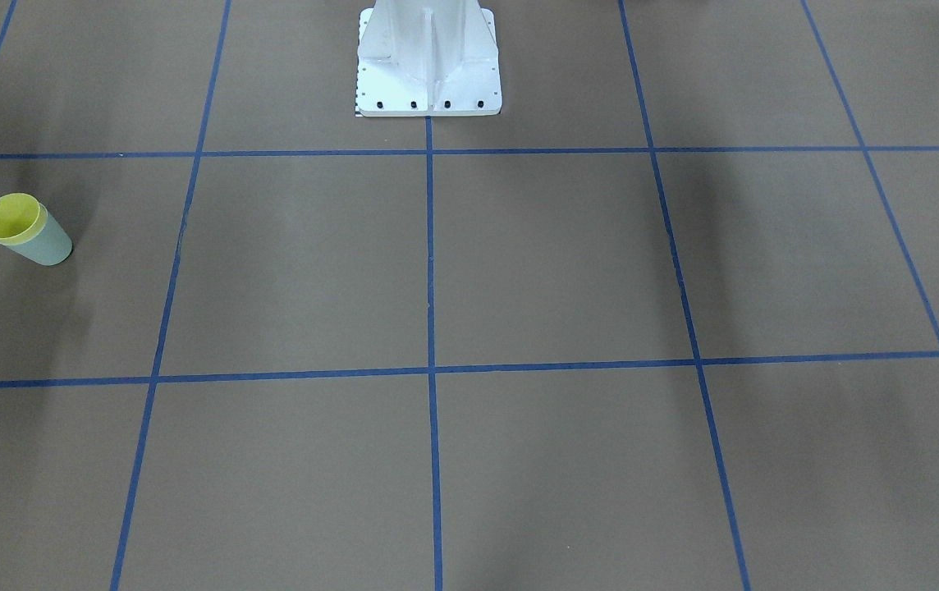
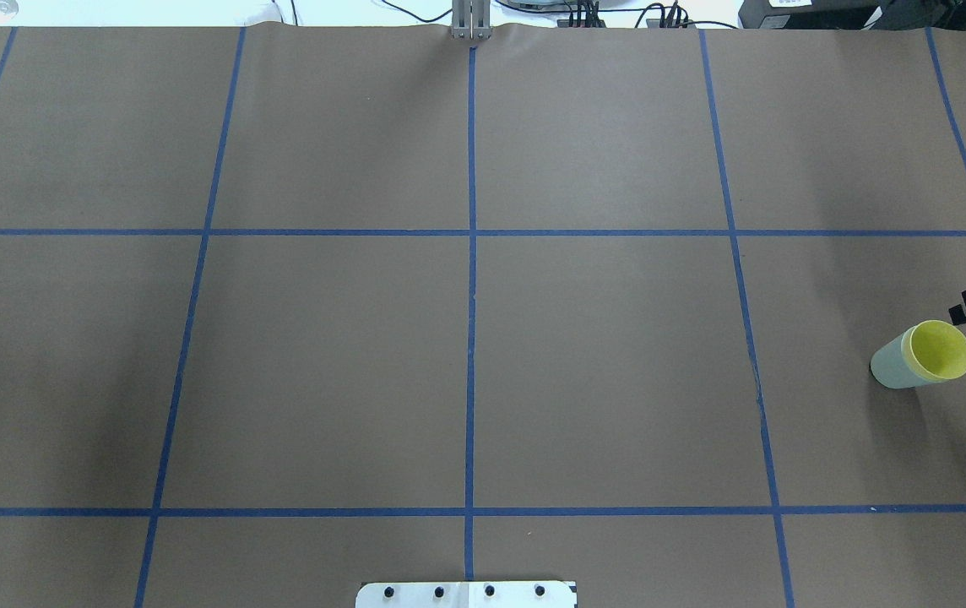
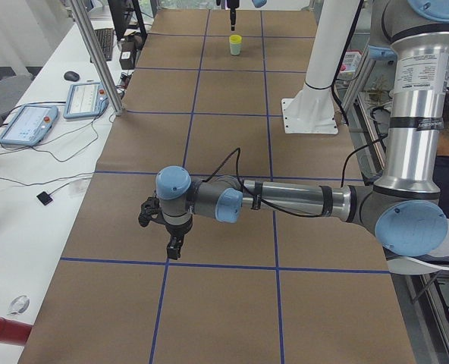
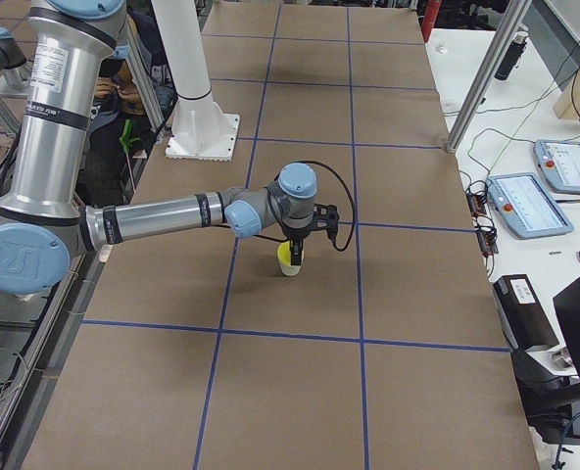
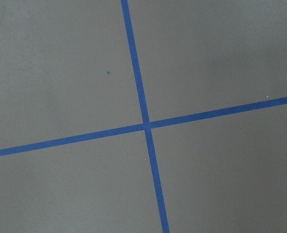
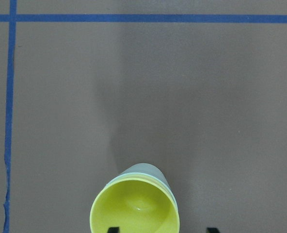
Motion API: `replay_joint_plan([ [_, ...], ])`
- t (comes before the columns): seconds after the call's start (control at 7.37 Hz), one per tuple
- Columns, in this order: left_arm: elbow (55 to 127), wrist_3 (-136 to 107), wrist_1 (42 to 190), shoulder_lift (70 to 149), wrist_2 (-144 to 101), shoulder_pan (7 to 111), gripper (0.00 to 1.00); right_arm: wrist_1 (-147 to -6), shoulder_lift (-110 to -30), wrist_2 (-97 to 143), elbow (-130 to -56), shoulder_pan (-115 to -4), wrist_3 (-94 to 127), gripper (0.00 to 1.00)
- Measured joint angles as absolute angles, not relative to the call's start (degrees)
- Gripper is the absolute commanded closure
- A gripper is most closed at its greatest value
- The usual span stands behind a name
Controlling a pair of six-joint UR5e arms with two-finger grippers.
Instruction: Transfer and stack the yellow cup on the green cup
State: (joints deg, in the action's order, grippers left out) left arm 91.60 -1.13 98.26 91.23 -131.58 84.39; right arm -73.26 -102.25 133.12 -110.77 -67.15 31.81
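The yellow cup [image 6: 134, 206] sits nested inside the green cup [image 6: 142, 171], only its bright rim showing as a band above the pale wall. The pair stands upright on the brown table [image 2: 601, 355], in the middle row of squares far out on the robot's right. The stacking itself therefore looks done. The right gripper [image 6: 162, 229] hangs just above the rim with its fingertips [image 6: 113, 229] spread wide. One tip shows over the yellow mouth and the other outside the wall, and neither presses on it, so the jaws stand apart and hold nothing. That straddle fits a rim pinch, the natural way to lower one tumbler into another without the fingers fouling the outer cup. The wrist camera shows only the very tips at the bottom of its picture, so whether the inner one grazes the plastic is hard to say. The left gripper [image 3: 174, 246] hovers high over a crossing of blue tape lines [image 5: 138, 87], well apart from the cups and apparently parked clear. Whether its jaws are apart or together cannot be told.
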Motion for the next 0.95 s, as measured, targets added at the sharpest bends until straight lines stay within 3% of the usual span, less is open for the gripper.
replay_joint_plan([
  [0.41,91.6,-1.1,98.3,91.2,-131.6,84.5,0.0,-75.6,-101.5,132.2,-104.9,-74.9,19.6,0.0],
  [0.95,91.5,-1.1,98.3,91.2,-131.6,84.5,0.0,-89.9,-99.7,128.3,-104.1,-83.9,0.2,0.0],
])
